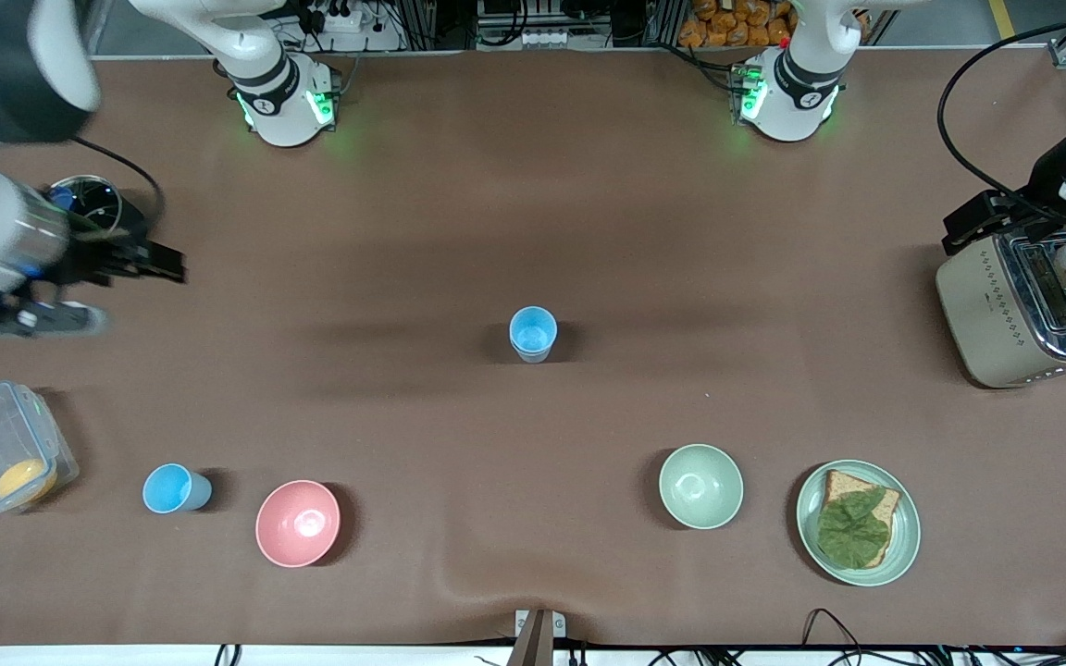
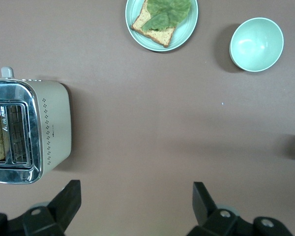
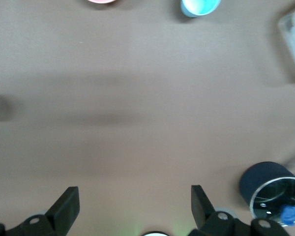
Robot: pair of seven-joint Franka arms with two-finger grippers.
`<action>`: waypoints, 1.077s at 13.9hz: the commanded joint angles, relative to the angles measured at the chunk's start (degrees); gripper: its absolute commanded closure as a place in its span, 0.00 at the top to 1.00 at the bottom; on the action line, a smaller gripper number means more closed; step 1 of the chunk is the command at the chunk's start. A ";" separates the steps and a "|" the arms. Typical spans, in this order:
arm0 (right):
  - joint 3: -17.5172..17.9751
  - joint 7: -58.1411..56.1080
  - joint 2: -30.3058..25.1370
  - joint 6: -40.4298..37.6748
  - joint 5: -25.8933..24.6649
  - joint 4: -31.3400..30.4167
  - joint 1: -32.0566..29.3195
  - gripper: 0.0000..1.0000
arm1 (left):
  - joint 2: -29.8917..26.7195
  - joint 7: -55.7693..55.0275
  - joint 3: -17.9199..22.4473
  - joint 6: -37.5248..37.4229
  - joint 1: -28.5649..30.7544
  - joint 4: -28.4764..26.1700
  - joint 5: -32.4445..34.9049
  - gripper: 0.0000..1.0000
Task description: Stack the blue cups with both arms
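Note:
One blue cup (image 1: 533, 333) stands upright at the middle of the table. A second blue cup (image 1: 177, 488) stands nearer the front camera, toward the right arm's end, beside the pink bowl (image 1: 297, 523); its rim shows in the right wrist view (image 3: 199, 6). My right gripper (image 1: 170, 264) (image 3: 135, 194) is open and empty over bare table at the right arm's end. At the left arm's end my left gripper (image 1: 973, 222) (image 2: 136, 189) hangs open beside the toaster (image 1: 1023, 305), holding nothing. Both grippers are well away from the cups.
A dark round container (image 1: 93, 203) (image 3: 273, 189) sits close to my right gripper. A clear lidded box (image 1: 1, 462) lies near the second cup. A pale green bowl (image 1: 701, 486) (image 2: 256, 44) and a plate with bread and lettuce (image 1: 903, 536) (image 2: 132, 24) lie toward the left arm's end.

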 commanded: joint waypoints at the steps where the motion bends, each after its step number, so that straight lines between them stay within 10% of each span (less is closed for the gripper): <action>1: -0.22 -2.57 -3.46 -1.30 0.02 -3.07 -2.62 1.00 | -0.07 1.36 0.12 -0.88 0.13 0.47 -0.64 1.00; 7: -4.80 -1.34 -6.54 -2.46 2.66 -2.72 -1.04 1.00 | -0.15 1.36 0.12 -0.88 0.48 0.38 -0.64 1.00; 15: -1.74 1.21 -6.54 -2.02 1.70 -1.84 -2.00 1.00 | -0.24 2.85 0.12 -0.97 0.22 0.91 0.15 1.00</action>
